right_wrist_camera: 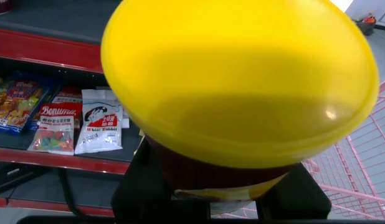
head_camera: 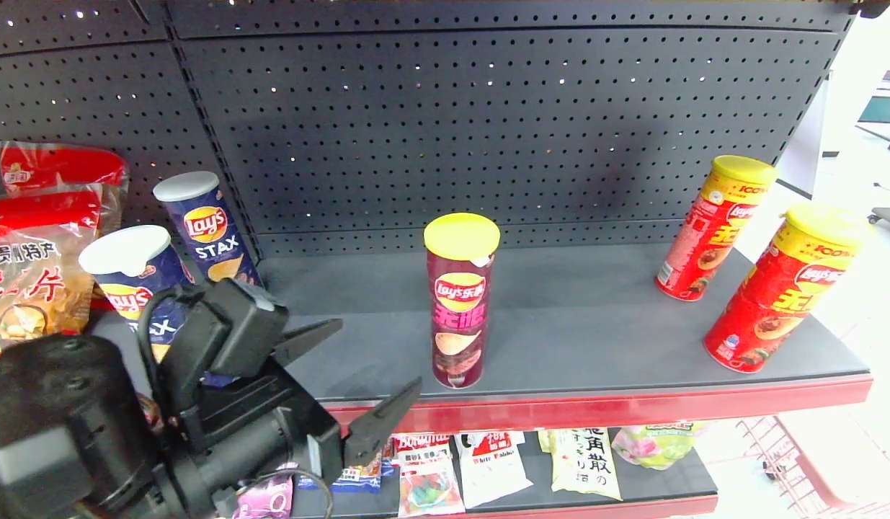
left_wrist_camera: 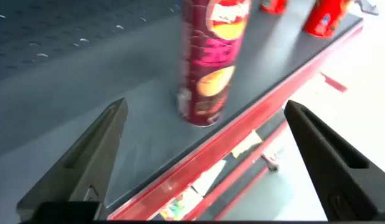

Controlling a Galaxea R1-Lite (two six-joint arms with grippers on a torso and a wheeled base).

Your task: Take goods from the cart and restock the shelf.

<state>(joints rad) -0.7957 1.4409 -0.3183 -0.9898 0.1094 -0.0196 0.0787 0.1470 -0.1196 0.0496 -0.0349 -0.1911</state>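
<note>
Left hand (head_camera: 380, 353), spread wide, could knock the purple can (head_camera: 459, 303) off the shelf (head_camera: 596, 324). Right hand (right_wrist_camera: 211, 190) pinches a yellow-lid can (right_wrist_camera: 242, 81).

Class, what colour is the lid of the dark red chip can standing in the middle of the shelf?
Yellow. The lid shows best in the head view.

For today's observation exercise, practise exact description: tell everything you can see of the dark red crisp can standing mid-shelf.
The dark red can is a tall cylindrical tube with a flat yellow lid, seemingly plastic, and a glossy printed wrap picturing crisps. It stands upright and closed near the front edge of the grey shelf, apart from the other cans. The open left gripper is close by, not touching it.
</note>
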